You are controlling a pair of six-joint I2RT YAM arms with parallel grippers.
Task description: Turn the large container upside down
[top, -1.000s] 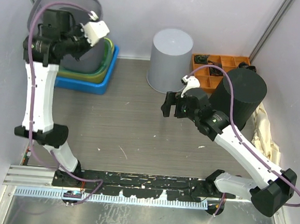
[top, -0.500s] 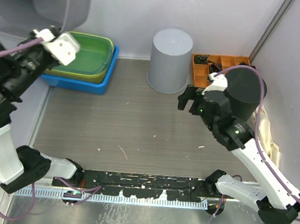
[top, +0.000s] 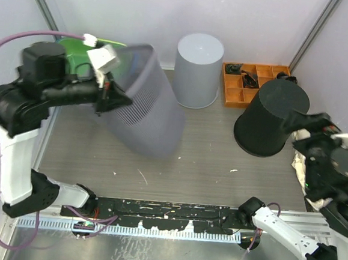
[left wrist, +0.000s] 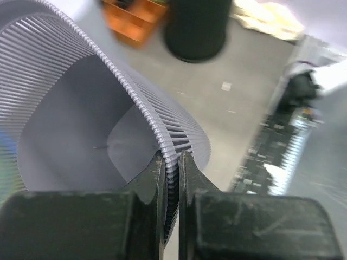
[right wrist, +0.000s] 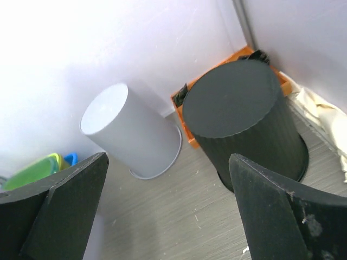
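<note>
The large container is a grey ribbed bin. It hangs tilted over the left middle of the table, mouth toward the left arm and base down toward the front. My left gripper is shut on its rim. In the left wrist view the two fingers pinch the ribbed rim between them, and the bin's inside shows. My right gripper is raised at the far right, open and empty. In the right wrist view its gripper is wide apart facing the smooth grey bin and the black bin.
A smooth grey bin stands upside down at the back middle. A black ribbed bin stands upside down to its right, in front of an orange parts tray. Green and blue tubs sit back left. A crumpled cloth lies right.
My left arm swung the grey ribbed bin from high at the back left out over the table, tilting it. My right arm drew back to the right and rose.
</note>
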